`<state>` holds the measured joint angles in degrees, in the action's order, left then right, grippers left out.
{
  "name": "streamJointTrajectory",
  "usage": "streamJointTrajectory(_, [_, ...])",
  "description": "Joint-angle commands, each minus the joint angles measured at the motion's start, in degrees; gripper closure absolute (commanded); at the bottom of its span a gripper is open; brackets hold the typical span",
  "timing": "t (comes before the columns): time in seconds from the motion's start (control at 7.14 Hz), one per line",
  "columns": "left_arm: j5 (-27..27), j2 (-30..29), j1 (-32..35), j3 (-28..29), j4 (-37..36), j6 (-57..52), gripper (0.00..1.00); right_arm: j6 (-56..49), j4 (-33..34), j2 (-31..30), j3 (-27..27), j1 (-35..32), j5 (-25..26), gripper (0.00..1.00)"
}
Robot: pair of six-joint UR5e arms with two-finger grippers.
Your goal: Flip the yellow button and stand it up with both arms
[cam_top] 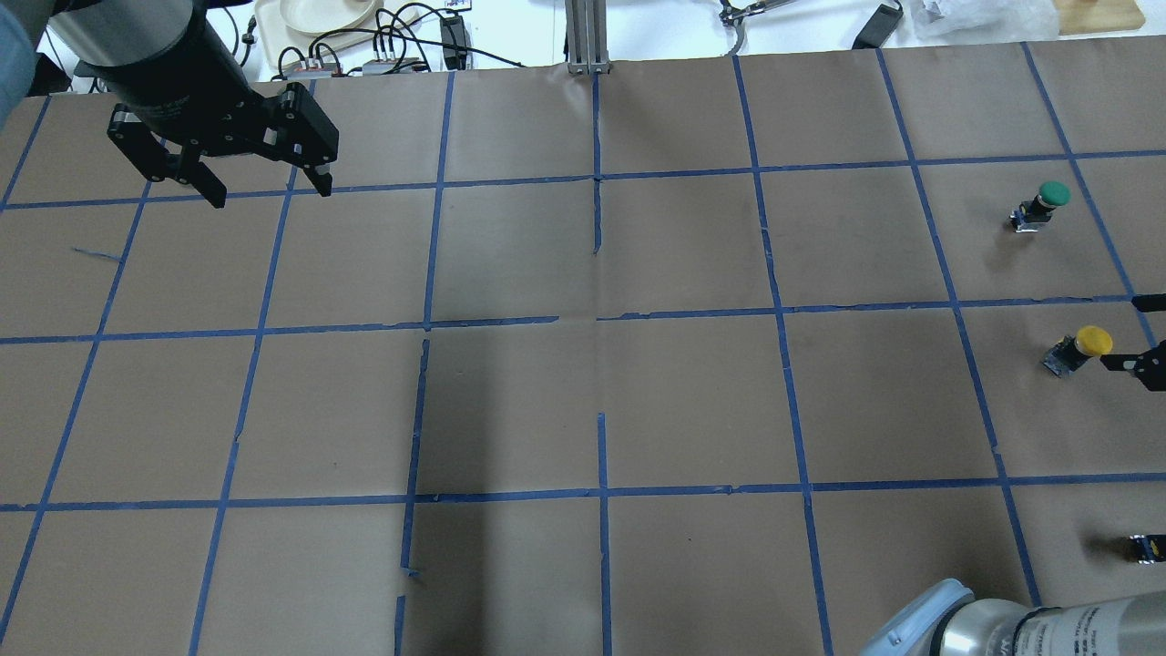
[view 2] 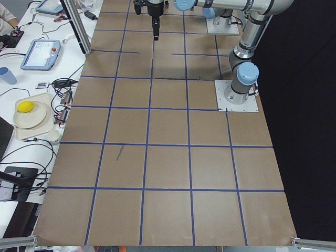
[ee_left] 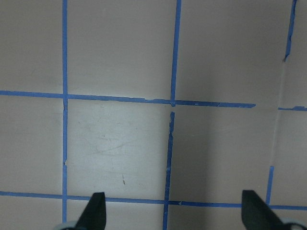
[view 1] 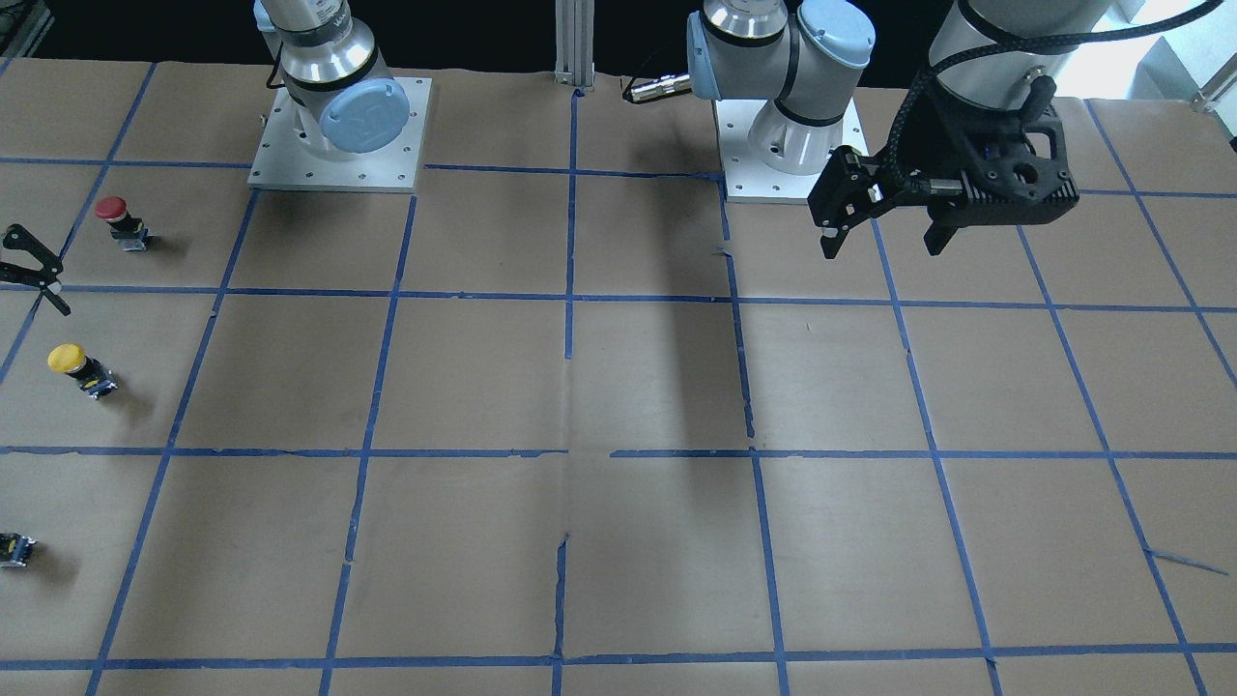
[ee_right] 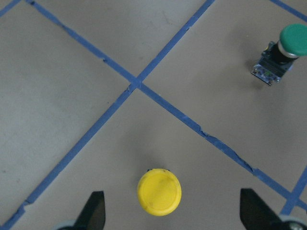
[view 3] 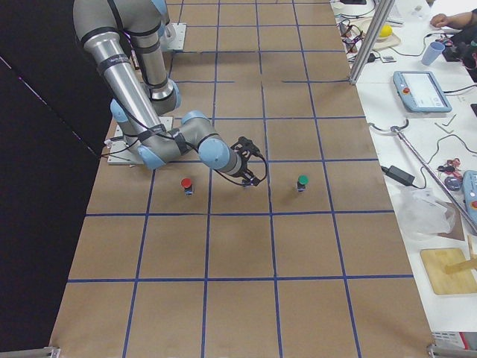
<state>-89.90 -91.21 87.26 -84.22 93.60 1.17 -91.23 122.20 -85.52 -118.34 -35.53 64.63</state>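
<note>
The yellow button (cam_top: pixel 1079 349) stands near the table's right edge, yellow cap up on its black body; it also shows in the front view (view 1: pixel 79 369). My right gripper (ee_right: pixel 171 219) is open above it, and the yellow cap (ee_right: pixel 159 191) lies just ahead of the line between its fingertips. Only the fingers show at the frame edges in the overhead view (cam_top: pixel 1130 364) and the front view (view 1: pixel 53 298). In the right side view this gripper (view 3: pixel 250 175) hides the button. My left gripper (cam_top: pixel 271 196) is open and empty, high over the far left of the table (view 1: pixel 881 249).
A green-capped button (cam_top: pixel 1043 205) stands beyond the yellow one (ee_right: pixel 283 50). A red-capped button (view 1: pixel 121 222) stands on the robot's side of it. Blue tape lines grid the brown table cover (cam_top: pixel 592 410). Cables and a plate (cam_top: pixel 314 14) lie past the far edge.
</note>
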Motion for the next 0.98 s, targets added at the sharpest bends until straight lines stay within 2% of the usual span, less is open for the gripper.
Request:
streamJointTrajectory(0.0, [-0.01, -0.11, -0.07, 0.02, 0.0, -0.2, 0.0, 29.13, -0.64, -7.96, 2.21, -9.42, 8.62, 0.0])
streamJointTrajectory(0.14, [-0.01, -0.11, -0.07, 0.02, 0.0, -0.2, 0.0, 41.71, -6.21, -8.34, 5.89, -14.34, 11.89, 0.0])
streamJointTrajectory(0.42, [-0.01, -0.02, -0.07, 0.11, 0.0, -0.2, 0.0, 68.61, -21.14, -7.91, 16.86, -21.22, 13.06, 0.0])
streamJointTrajectory(0.56, [-0.1, -0.02, -0.07, 0.2, 0.0, -0.2, 0.0, 77.43, -23.47, -7.73, 19.43, -25.34, 13.93, 0.0])
streamJointTrajectory(0.84, [-0.02, -0.28, -0.07, 0.46, -0.08, -0.38, 0.0, 90.72, -27.16, -7.73, 22.34, -36.83, 21.56, 0.0])
